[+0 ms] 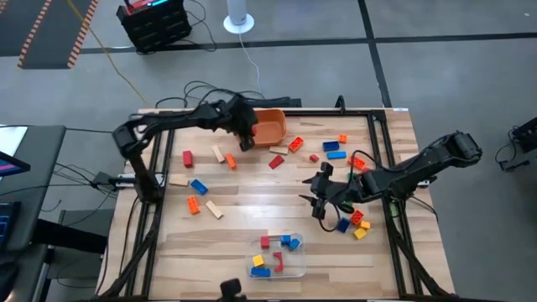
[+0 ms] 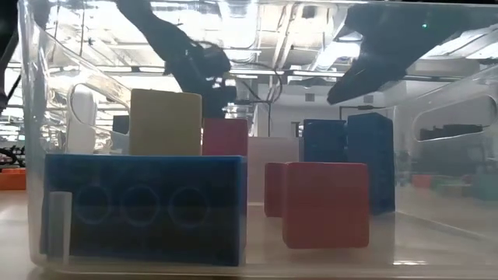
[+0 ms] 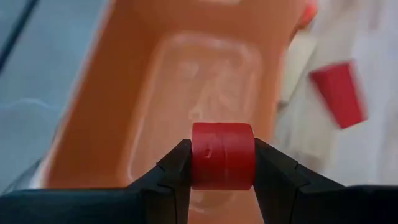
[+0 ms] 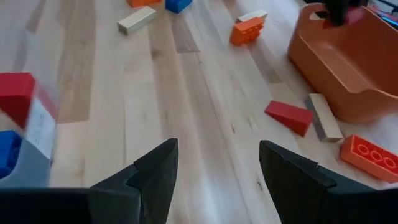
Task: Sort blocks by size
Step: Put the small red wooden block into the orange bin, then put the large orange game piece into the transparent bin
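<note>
Left claw (image 3: 222,180) grips a small red block (image 3: 222,155) (squarish) over the orange bowl (image 1: 270,126) at the desk's (image 1: 252,222) far side. Right claw (image 4: 214,168) hangs open above bare wood; loose blocks (image 1: 201,189) lie scattered.

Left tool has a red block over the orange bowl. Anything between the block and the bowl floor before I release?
Nothing visible. The left tool holds the red block directly above the orange bowl, and the bowl floor beneath shows bare, with no other block inside that part. The right tool waits open over the table, far off.
</note>
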Robot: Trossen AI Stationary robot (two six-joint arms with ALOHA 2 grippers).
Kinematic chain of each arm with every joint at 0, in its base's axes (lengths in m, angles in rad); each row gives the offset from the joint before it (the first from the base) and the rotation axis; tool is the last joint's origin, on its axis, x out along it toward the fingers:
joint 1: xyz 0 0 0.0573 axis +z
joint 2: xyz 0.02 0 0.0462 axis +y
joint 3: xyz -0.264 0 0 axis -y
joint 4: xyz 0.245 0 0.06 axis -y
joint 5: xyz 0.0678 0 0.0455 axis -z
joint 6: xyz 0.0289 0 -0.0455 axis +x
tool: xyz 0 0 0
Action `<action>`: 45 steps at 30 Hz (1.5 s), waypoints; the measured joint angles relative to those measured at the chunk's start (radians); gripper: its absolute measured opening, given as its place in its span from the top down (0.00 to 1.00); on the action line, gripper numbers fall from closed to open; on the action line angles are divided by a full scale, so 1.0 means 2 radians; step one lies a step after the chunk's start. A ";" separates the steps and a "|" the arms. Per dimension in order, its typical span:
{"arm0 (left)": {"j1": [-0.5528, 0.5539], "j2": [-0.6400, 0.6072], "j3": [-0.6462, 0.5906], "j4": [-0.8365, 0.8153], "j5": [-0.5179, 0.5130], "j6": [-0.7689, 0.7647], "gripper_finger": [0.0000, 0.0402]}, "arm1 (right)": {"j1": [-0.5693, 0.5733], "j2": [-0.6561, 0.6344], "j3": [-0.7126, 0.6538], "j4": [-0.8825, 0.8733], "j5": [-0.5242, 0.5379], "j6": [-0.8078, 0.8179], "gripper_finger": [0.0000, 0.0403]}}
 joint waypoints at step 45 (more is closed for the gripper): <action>-0.153 0.028 0.010 -0.311 -0.159 0.385 0.39 | -0.002 0.000 0.000 -0.008 -0.013 0.000 0.37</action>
